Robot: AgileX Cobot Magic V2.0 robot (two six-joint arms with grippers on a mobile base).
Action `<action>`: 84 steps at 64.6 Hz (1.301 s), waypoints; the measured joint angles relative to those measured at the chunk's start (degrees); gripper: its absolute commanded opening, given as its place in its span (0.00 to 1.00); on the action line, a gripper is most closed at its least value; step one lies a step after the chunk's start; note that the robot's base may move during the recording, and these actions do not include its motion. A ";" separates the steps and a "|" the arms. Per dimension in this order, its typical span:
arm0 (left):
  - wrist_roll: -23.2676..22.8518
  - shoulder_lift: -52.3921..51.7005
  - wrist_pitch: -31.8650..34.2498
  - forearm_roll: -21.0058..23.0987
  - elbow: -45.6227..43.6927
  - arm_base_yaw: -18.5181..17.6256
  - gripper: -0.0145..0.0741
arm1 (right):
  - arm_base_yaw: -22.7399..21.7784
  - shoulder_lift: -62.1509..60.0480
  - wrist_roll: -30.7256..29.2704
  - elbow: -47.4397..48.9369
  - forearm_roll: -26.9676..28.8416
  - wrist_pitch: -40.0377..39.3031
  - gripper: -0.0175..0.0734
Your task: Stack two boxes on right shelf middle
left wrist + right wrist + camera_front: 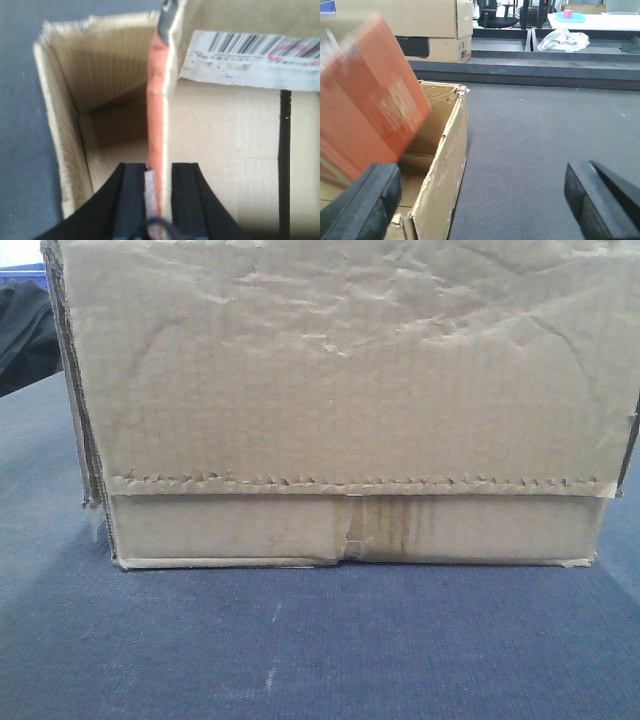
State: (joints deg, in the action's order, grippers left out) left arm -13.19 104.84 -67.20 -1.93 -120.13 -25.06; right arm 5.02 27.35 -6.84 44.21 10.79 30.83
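A large brown cardboard box (340, 390) with a wrinkled face and a taped seam fills the front view. It stands on a blue-grey carpeted surface (300, 660). In the left wrist view the box (225, 150) is open at the top, and my left gripper (160, 200) is shut on a separate upright orange-faced box (156, 100). In the right wrist view my right gripper (482, 200) is wide open. Its left finger is over the box's open corner, and the box wall (442, 170) is between the fingers. The orange box (370, 110) is blurred at upper left. The steel shelf is out of view.
A white barcode label (250, 60) is on a folded flap. Behind the carpeted surface are stacked cartons (440, 30), dark rails (530, 65), a crumpled plastic bag (562, 40) and a white table (600, 20). Open carpet (535, 140) lies right of the box.
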 measured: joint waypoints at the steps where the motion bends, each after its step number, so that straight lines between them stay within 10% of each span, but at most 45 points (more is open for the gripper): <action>1: -0.11 0.21 0.00 0.00 0.00 0.00 0.04 | 0.00 0.00 0.00 0.00 0.04 0.00 0.82; 14: -0.26 1.61 -0.23 0.11 0.00 0.00 0.11 | 0.00 0.00 0.00 0.00 0.28 0.00 0.82; 35: -0.40 1.61 -0.13 0.99 -0.04 0.00 0.86 | 0.24 0.00 0.00 0.00 0.60 0.00 0.82; 52: -0.49 -2.23 -1.83 0.47 -2.97 0.00 0.84 | 0.34 0.13 0.00 2.65 0.60 1.27 0.82; 69: 2.17 -6.95 -2.91 -9.70 -4.86 0.43 0.84 | 2.67 8.24 0.00 13.70 0.60 5.74 0.82; 84: 4.94 -7.79 -3.20 -2.56 -4.86 6.43 0.84 | 4.32 22.17 0.00 25.71 -0.52 14.28 0.82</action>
State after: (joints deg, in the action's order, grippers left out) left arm -8.25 97.04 -70.40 -4.49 -124.99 -18.63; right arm 9.34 49.52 -6.84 69.92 10.27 45.11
